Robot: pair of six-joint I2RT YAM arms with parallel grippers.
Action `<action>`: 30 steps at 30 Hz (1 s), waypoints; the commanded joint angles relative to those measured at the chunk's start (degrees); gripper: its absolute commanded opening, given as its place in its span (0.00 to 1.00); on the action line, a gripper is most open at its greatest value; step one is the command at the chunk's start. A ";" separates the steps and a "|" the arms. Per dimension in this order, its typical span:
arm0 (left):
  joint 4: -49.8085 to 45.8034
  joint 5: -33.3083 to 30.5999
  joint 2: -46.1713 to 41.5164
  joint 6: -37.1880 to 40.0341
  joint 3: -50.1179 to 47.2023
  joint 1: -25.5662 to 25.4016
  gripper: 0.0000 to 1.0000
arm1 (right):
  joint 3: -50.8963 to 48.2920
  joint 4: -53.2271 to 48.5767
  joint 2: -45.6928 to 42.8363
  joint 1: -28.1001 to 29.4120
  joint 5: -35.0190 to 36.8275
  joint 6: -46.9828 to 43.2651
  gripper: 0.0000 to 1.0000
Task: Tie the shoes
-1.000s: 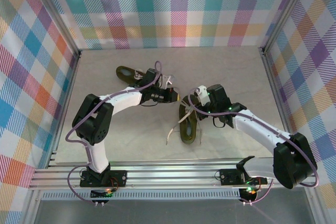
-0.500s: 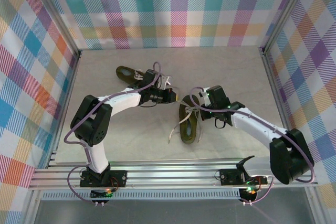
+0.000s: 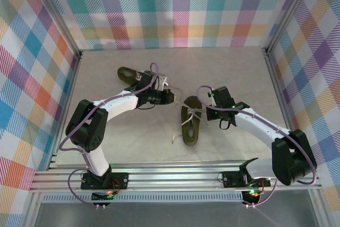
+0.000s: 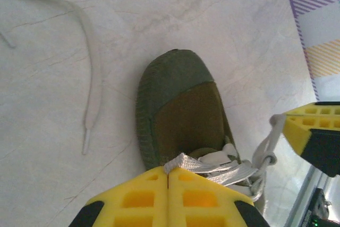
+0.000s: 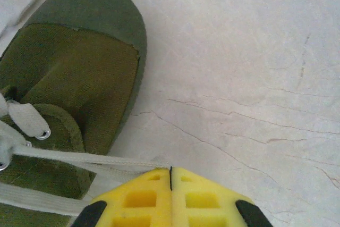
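Both claws work on one shoe, which lies near the middle of the desk with its toe away from the arm bases. The other shoe sits well apart at the far left, apparently waiting its turn. The left claw has its yellow fingers pressed together on a flat strand of lace just above the eyelets. The right claw is likewise clamped on a strand that runs taut from the shoe's side. The claws sit on opposite sides of the shoe, which looks meant to draw the lace tight across the tongue so a knot or loop can be formed. One loose tail curls slack on the desk beside the toe and is held by neither claw. The desk is a pale, marble-patterned sheet with faint veins, smooth and bare around the shoes. Walls of bright multicoloured plaid close it in on three sides.
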 commanded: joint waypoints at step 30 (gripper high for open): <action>-4.16 -14.11 -3.00 0.25 -5.86 3.87 0.00 | 0.39 -8.24 -2.90 -5.47 6.62 0.10 0.00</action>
